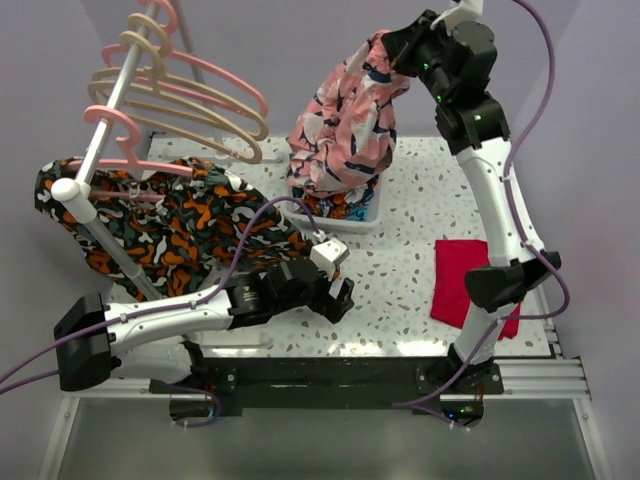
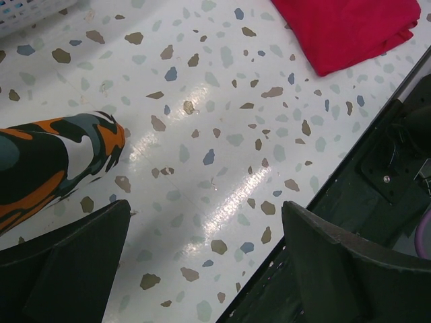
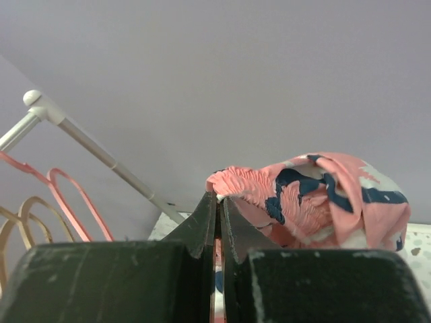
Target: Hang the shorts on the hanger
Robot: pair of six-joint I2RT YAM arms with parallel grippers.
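The salmon-pink shorts (image 1: 345,115) with navy and white print hang in the air above the white basket (image 1: 360,220). My right gripper (image 1: 385,50) is shut on their gathered waistband (image 3: 269,192) and holds them high at the back. The beige hanger (image 1: 170,100) hangs among several hangers on the white rail (image 1: 110,110) at the back left; hanger loops show at the left edge of the right wrist view (image 3: 27,219). My left gripper (image 1: 340,290) is open and empty, low over the speckled table (image 2: 222,155) near its front edge.
A black-orange-white patterned garment (image 1: 170,225) hangs at the left, its edge in the left wrist view (image 2: 47,161). A red cloth (image 1: 460,280) lies on the table at the right, also in the left wrist view (image 2: 350,27). Pink hangers (image 1: 200,70) hang on the rail.
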